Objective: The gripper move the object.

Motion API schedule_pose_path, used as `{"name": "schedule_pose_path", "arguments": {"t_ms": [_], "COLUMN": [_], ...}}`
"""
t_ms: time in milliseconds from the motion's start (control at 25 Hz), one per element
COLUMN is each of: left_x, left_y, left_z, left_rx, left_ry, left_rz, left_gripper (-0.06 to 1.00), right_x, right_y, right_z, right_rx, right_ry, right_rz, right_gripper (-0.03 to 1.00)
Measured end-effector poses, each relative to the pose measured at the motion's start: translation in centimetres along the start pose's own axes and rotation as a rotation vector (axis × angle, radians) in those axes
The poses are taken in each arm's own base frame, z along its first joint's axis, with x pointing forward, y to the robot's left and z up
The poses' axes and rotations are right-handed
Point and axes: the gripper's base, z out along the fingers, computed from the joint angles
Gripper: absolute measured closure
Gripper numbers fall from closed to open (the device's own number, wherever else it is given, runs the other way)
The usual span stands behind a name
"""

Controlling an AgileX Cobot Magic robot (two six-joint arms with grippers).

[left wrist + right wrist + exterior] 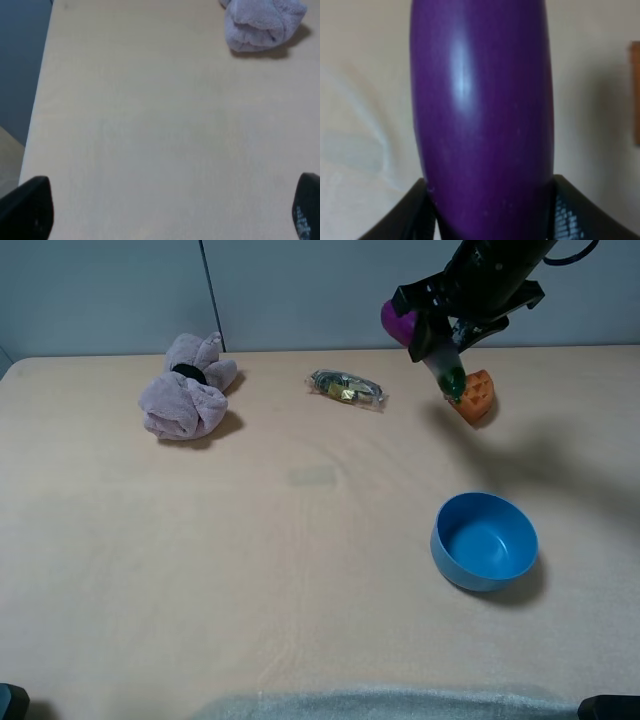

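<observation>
A: Where's the eggplant [398, 322]?
B: Clenched in the right claw [440, 350], seemingly lifted off the desk [300, 570], above the waffle wedge [476, 397].
A: What's left?
B: Carrying it and setting it down. The left claw [167, 210] is spread and empty.

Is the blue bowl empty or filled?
Empty: the blue bowl shows only bare blue inside; the eggplant is up in the right claw.

Toy eggplant [480, 115] hogs the right wrist view, kinda blurry, both ends cut off. From up high the right gripper [437, 340] covers its middle. The left gripper [172, 212] shows only two cropped fingertips [27, 207], and the plush toy [262, 25] is clipped too. No clue what's inside the clear packet [347, 389], it's too small.
</observation>
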Motion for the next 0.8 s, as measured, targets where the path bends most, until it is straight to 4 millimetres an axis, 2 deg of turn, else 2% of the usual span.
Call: {"name": "schedule_pose_path", "arguments": {"t_ms": [320, 800], "left_x": [0.0, 0.0], "left_y": [0.0, 0.0], "left_z": [0.0, 0.0], "left_rx": [0.0, 0.0], "left_ry": [0.0, 0.0], "left_rz": [0.0, 0.0], "left_gripper": [-0.01, -0.01], "right_x": [-0.1, 0.2], "right_y": [-4.9, -10.4], "right_z": [-0.6, -1.5], "right_rx": [0.047, 0.105], "right_ry": [-0.014, -0.057], "right_rz": [0.081, 0.206], "right_gripper": [0.62, 0.62]}}
